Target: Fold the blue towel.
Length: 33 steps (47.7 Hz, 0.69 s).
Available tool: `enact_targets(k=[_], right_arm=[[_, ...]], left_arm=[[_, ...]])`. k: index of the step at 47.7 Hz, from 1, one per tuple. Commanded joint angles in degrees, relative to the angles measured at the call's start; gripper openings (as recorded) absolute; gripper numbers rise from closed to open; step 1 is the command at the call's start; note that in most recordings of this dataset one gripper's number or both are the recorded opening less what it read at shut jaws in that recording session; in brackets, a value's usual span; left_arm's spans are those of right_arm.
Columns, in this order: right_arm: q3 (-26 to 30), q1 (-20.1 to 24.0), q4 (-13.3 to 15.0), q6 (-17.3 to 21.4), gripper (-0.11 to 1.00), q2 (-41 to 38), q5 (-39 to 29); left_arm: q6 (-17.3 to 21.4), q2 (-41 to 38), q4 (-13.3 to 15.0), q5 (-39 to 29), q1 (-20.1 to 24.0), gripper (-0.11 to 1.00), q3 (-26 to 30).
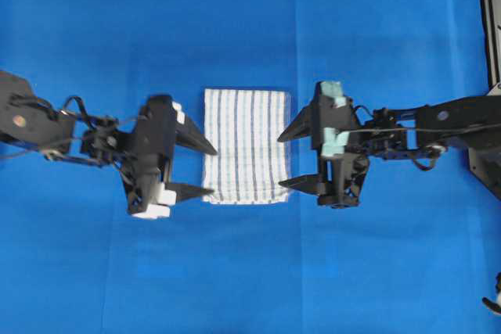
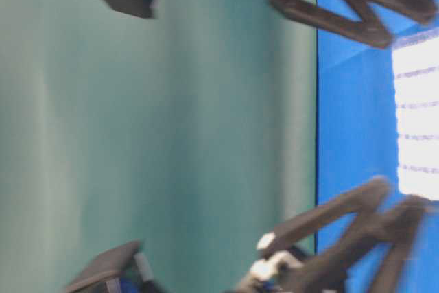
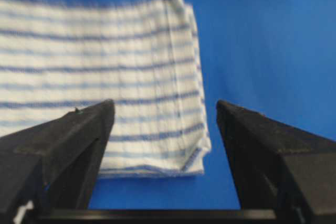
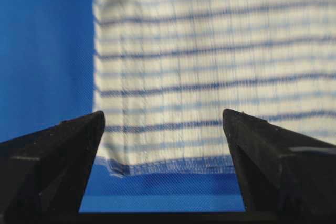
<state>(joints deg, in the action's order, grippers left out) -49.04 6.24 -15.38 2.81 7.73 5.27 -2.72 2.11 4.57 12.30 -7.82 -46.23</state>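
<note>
Blue towel [image 1: 247, 145] lies flat on the blue-covered counter [image 1: 376, 29], between the left gripper [image 1: 202, 168] and right gripper [image 1: 291, 159], both with jaws wide and empty. It looks light, limp and thin, already doubled; I'd pinch its hemmed corners.

A robot lab bench: blue table covering [image 1: 376, 29], black mounting frame [image 1: 490, 13].

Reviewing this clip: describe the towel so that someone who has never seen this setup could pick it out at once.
Look at the middle of the solid-blue table covering, in the gap between the left gripper and the right gripper, both open and facing each other. There lies the blue towel, a small flat rectangle. It is the only white cloth, crossed by thin dark-blue and pale-blue stripes, unlike the plain blue around it.
</note>
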Motion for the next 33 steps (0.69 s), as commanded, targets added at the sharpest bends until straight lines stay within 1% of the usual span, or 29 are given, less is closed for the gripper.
enact_targets(k=[1,7,12,21,26,33], right_arm=[[0.62,-0.35,0.88,-0.53,0.91,4.57,-1.32],[-0.44,-1.41,2.46,-1.67,0.91,10.28,-4.66],[-2.11,-2.72,3.6,-2.11,0.91,15.38,-7.03],[-7.38,-4.57,5.45,-2.2,0.9,26.37,-8.88],[-9.76,-4.66,5.98,-2.2,0.9,32.78,-10.72],[-13.8,-4.75,6.33,-2.2,0.9,40.69,-12.3]], left_arm=[[0.18,4.66,-0.26,-1.23,0.88,0.71,0.0],[0.18,9.49,-0.35,-3.96,2.2,0.71,-1.32],[0.53,14.24,-0.53,-5.36,3.43,0.7,-3.69],[1.76,23.38,-0.53,-4.04,4.22,0.69,-10.72],[1.76,28.74,-0.53,-3.08,4.22,0.69,-15.03],[1.76,35.95,-0.53,-2.81,4.22,0.69,-19.42]])
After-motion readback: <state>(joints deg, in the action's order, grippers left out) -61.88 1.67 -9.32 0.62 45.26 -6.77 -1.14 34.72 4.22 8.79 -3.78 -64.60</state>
